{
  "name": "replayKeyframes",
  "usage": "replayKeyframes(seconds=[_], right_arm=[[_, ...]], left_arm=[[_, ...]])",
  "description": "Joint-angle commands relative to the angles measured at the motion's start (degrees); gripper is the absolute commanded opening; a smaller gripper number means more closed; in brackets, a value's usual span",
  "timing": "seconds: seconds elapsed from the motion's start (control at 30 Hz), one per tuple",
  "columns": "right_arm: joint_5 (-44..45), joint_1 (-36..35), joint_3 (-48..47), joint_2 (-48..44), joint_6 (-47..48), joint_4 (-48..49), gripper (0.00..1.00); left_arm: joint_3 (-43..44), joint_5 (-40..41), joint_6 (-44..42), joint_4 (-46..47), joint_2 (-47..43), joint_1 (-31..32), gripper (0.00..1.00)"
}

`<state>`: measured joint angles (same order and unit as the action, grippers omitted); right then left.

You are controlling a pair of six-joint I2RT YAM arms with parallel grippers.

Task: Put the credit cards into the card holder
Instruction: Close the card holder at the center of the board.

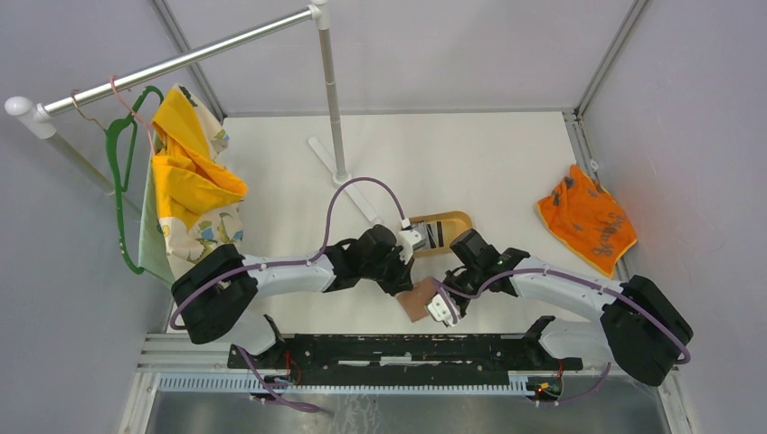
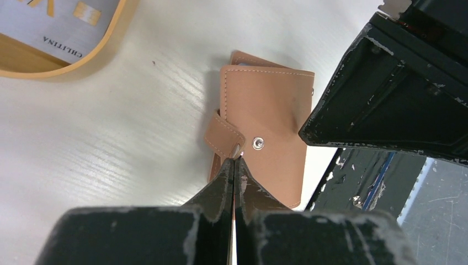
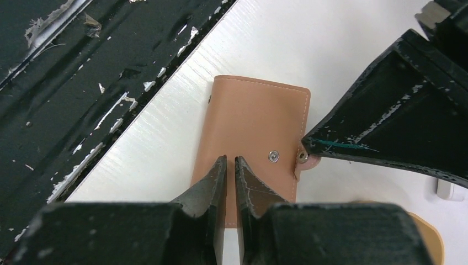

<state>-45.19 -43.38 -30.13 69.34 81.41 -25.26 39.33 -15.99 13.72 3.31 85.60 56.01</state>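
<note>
I see the L gripper (image 2: 234, 161) closed up, tips touching the snap tab (image 2: 223, 135) of the card holder (image 2: 265, 105); can't tell if it's pinched. R gripper (image 3: 230, 160) nearly closed, thin gap, tips over the holder's face. Holder lies flat on the table (image 2: 110, 143) btwn both, w/ credit cards (image 1: 432, 235) in the tray (image 1: 457, 220) just beyond.

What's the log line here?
card holder: folded, tab unsnapped | left gripper: shut, at tab | right gripper: shut, over card holder | credit cards: in tray
</note>
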Motion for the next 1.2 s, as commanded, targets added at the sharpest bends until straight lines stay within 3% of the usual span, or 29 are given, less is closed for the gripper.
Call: replayKeyframes(seconds=[0.0, 1.17], right_arm=[[1.79, -0.8, 0.42, 0.52, -0.03, 2.32, 0.15], [8.1, -1.39, -0.63, 2.49, -10.52, 8.52, 0.15]], left_arm=[[1.18, 1.05, -2.37, -0.97, -3.03, 0.26, 0.02], [3.53, 0.68, -2.99, -4.97, 2.21, 4.52, 0.02]])
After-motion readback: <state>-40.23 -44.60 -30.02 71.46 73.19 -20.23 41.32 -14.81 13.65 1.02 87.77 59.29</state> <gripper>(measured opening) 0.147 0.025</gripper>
